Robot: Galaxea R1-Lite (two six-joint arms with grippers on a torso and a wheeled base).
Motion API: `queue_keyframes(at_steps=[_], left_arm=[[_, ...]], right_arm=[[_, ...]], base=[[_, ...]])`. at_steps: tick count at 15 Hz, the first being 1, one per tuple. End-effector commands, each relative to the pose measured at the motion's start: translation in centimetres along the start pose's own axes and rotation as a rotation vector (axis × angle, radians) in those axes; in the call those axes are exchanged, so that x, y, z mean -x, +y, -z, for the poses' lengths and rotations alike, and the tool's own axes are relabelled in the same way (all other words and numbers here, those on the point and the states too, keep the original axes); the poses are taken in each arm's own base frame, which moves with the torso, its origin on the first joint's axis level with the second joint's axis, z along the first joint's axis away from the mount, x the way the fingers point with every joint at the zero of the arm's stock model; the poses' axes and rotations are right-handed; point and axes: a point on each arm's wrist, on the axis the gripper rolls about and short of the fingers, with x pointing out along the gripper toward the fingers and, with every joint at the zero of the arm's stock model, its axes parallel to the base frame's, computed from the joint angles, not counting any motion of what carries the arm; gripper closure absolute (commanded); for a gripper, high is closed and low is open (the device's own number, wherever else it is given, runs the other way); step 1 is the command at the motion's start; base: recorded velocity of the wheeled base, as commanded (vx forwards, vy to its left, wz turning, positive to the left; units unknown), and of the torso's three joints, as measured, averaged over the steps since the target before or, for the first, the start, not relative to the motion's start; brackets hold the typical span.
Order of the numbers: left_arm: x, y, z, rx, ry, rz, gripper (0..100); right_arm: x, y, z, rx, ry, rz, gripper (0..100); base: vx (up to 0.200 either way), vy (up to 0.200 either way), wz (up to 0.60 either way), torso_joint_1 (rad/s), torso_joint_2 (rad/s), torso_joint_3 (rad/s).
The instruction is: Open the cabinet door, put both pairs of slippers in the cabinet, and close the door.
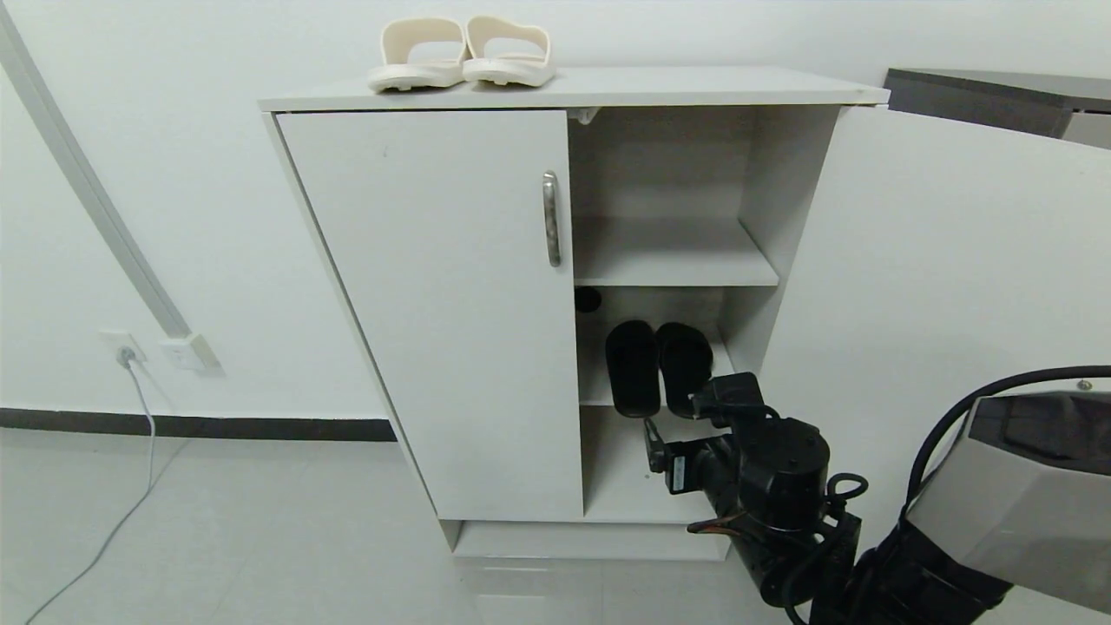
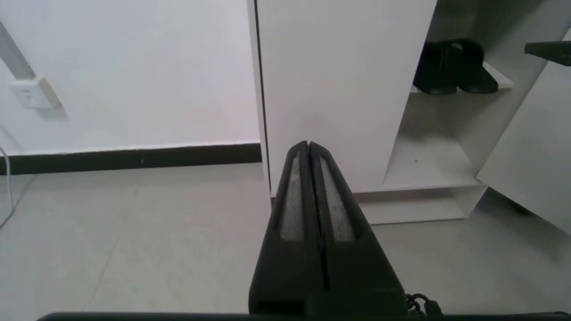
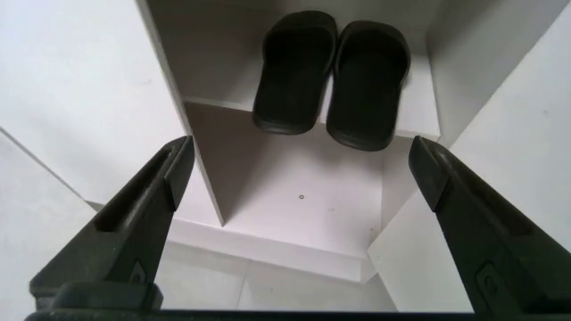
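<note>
1. Cabinet point(image 1: 417, 347): left door point(image 1: 434, 260) shut, right door point(image 1: 937, 286) swung wide open. Door-opening step judged done.
2. Black slippers point(image 1: 657, 366): side by side on the middle shelf point(image 1: 599, 395) of the open right bay, long axes running front to back, near ends overhanging the shelf's front edge. First pair judged stowed.
3. Cream slippers point(image 1: 464, 54): on the cabinet top point(image 1: 694, 85), above the shut left door, touching each other, long axes front to back, toe ends at the front edge. Not yet stowed.
4. Right gripper point(image 1: 681, 417): fingers spread wide, nothing between them. In the head view it sits just below and in front of the black pair, which lies at its 12 o'clock.
5. Left gripper point(image 2: 307, 152): fingers pressed together, holding nothing, low down and well back from the cabinet, facing the shut left door.
6. Key relation: in the head view the cream pair lies at about 11 o'clock from the right gripper, well apart and far higher. Right arm judged nearer and ready to grasp. The upper shelf point(image 1: 673, 252) looks free for the pair.
</note>
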Motion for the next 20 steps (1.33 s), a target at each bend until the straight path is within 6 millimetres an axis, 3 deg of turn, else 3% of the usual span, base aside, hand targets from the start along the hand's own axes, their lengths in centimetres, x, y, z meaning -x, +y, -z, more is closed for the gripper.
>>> queue_keyframes(at_steps=[1, 10, 20], left_arm=[[0.0, 0.0, 0.0, 0.002, 0.002, 0.0, 100], [0.0, 0.0, 0.0, 0.002, 0.002, 0.0, 100], [0.0, 0.0, 0.0, 0.002, 0.002, 0.0, 100]], right_arm=[[0.0, 0.0, 0.2, 0.003, 0.004, 0.001, 0], [0.3, -0.4, 0.4, 0.008, 0.008, 0.0, 0], [-0.1, -1.2, 0.3, 0.003, 0.004, 0.022, 0]], base=[[0.0, 0.0, 0.0, 0.0, 0.0, 0.0], [0.0, 0.0, 0.0, 0.0, 0.0, 0.0], [0.0, 0.2, 0.0, 0.004, 0.0, 0.004]])
